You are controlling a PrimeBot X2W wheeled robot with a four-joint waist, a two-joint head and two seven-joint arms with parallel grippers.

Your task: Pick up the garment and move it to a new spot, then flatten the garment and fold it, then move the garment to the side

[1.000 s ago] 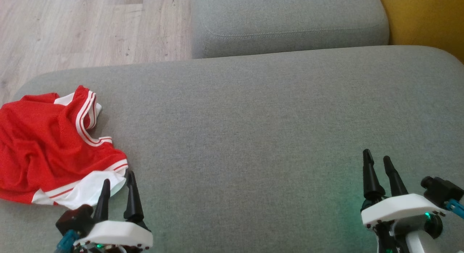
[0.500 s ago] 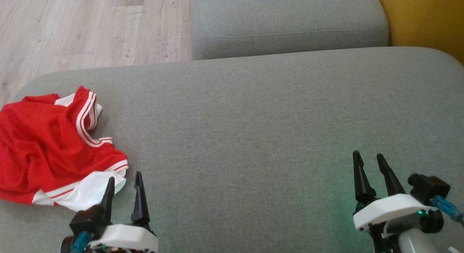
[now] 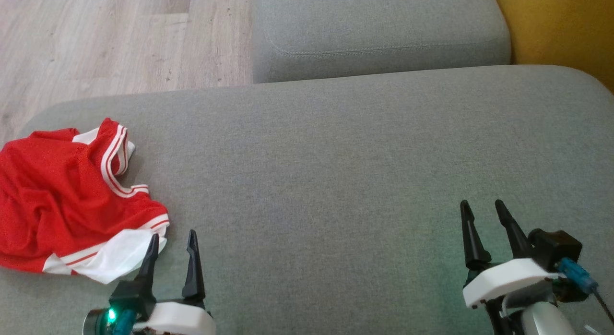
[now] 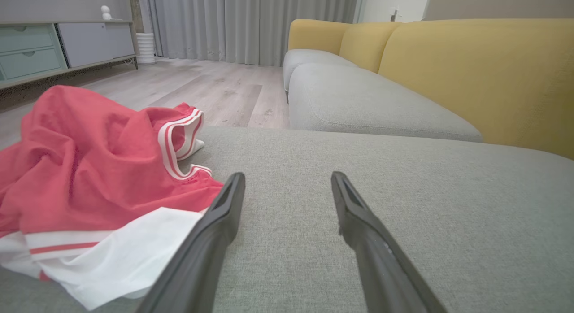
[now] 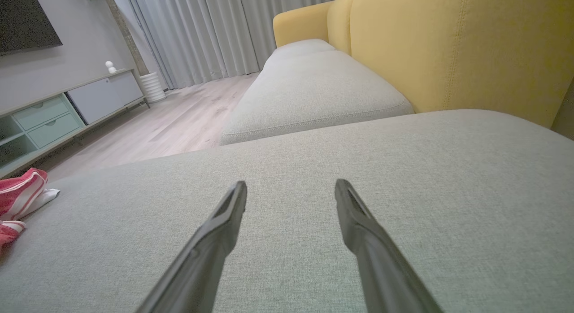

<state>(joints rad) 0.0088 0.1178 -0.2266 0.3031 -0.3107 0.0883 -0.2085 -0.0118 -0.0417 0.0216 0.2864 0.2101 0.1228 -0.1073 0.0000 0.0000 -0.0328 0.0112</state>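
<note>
- The two long dark fingers [image 3: 194, 263] of the left gripper [image 3: 173, 234] stand spread apart with nothing between them. The right gripper [image 3: 481, 202] is likewise spread and empty, and both hang low over the seat.
- A broad grey woven-fabric seat cushion [image 3: 336, 172] stretches beneath and ahead of both pairs of fingers, running the whole way from one gripper to the other.
- A mustard-yellow upholstered backrest [image 3: 561, 28] rises beyond the right gripper's fingertips, off to that gripper's outer side.
- A second grey fabric cushion [image 3: 379, 32] lies past the first, well ahead of both sets of fingertips.
- Pale wood-plank flooring [image 3: 96, 37] shows far ahead of the left gripper.
- The crumpled red mesh garment with white striped trim [image 3: 62, 196] lies in a heap on the near cushion. It sits to the outer side of the left gripper and well apart from the right one.
- Its white hem panel [image 4: 112, 254] reaches the left gripper's outer finger; whether cloth and finger touch cannot be told.
</note>
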